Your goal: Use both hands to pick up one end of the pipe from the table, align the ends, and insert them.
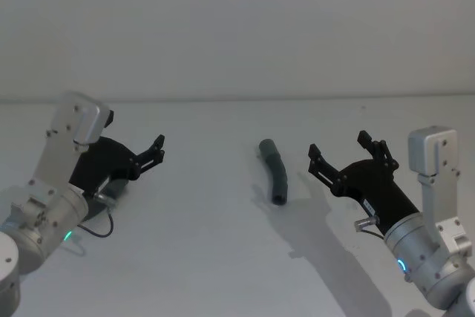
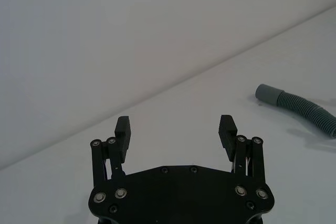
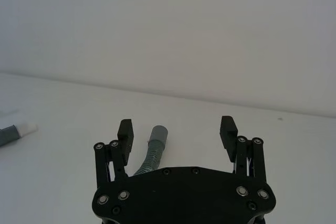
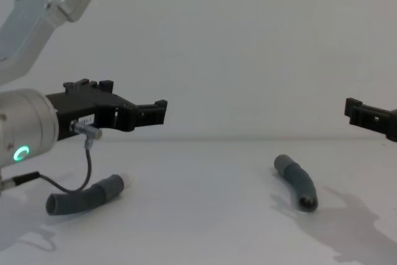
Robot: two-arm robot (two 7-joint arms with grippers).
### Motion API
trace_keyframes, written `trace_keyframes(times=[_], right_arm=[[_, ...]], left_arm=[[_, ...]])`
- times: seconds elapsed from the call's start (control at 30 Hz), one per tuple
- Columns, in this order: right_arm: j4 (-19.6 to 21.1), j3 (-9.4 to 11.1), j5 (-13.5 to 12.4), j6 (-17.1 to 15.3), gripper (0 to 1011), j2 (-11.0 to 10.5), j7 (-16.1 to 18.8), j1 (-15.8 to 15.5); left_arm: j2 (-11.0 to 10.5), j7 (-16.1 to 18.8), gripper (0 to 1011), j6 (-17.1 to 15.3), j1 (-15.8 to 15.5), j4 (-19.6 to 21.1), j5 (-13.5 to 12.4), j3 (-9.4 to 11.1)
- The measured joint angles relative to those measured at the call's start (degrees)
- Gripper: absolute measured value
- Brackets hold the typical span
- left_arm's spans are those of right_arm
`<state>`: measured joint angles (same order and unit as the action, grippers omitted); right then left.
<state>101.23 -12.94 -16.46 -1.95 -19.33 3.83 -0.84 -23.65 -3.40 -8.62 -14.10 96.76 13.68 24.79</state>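
The left gripper [image 2: 175, 124] holds fingers [image 2: 124, 132] apart, pipe [image 2: 300, 107] nearby.

Left gripper [image 1: 158, 148] and right gripper [image 1: 338, 145] are both black, angular, with shiny little screws [image 2: 121, 193]. Chunky silver cylinder wrists [image 4: 28, 128], each with a teal light [image 4: 22, 152]. Left one's got a thin black cable [image 4: 89, 156] and a tiny white label [image 4: 86, 120].
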Motion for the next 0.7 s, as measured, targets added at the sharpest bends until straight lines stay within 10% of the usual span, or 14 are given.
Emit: trace_keyframes(times=[0.7], right_arm=[[0.0,0.0,0.0,0.0,1002,0.0,0.0,0.0]], left_arm=[[-1.33,1.27,1002,-14.93,-1.31,4.69,-0.56,-2.05]])
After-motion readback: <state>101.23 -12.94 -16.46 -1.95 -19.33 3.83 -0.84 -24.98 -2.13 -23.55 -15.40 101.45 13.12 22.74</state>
